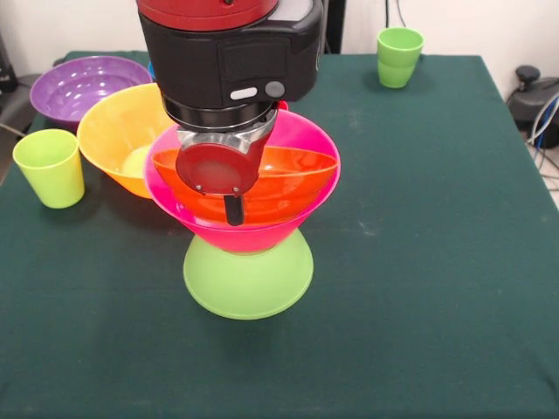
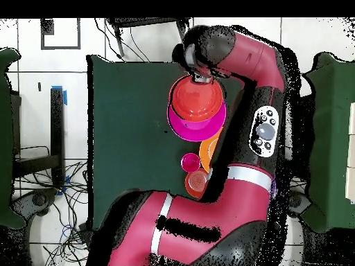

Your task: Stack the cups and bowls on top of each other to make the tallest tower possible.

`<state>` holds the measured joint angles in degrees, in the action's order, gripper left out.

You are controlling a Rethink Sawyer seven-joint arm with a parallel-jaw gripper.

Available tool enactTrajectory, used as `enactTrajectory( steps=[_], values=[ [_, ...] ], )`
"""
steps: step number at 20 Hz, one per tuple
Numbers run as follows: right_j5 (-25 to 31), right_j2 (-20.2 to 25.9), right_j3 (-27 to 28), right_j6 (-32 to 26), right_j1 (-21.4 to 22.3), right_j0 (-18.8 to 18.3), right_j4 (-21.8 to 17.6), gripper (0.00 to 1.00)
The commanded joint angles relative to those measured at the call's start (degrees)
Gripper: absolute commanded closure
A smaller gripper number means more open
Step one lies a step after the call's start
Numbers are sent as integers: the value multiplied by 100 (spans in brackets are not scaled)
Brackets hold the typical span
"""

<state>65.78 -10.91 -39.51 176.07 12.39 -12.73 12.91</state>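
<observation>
The tower stands mid-table: a lime green bowl [image 1: 247, 281] rim-down, the big pink bowl [image 1: 249, 234] on it, and an orange bowl [image 1: 293, 179] nested inside. My gripper [image 1: 233, 209] hangs down into the orange bowl at its near rim, and the wrist hides how it stands. From above, the orange bowl [image 2: 197, 98] sits in the pink bowl [image 2: 196, 128]. To the left are a large yellow-orange bowl [image 1: 113, 131], a purple bowl [image 1: 77, 85] and a light green cup [image 1: 50, 168]. Another green cup [image 1: 399, 57] stands far right.
In the overhead view a red-pink cup [image 2: 190, 163] and a small dark orange bowl [image 2: 197, 182] sit close to the arm [image 2: 249, 76], which covers much of the green tablecloth [image 1: 419, 262]. Cables and a black device [image 1: 533, 96] lie beyond the table's right edge.
</observation>
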Motion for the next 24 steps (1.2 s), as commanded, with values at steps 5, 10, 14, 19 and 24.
enactTrajectory(
  steps=[5, 10, 14, 19, 24],
  values=[
    [630, 340, 194, 78, -127, 42, 52, 100],
    [802, 340, 460, 42, -262, 16, 48, 100],
    [1057, 308, 820, 47, -427, 21, 39, 100],
    [1314, 274, 1334, 165, -681, 38, 83, 100],
    [1632, 200, 2051, 303, -1068, 57, 198, 100]
  ],
)
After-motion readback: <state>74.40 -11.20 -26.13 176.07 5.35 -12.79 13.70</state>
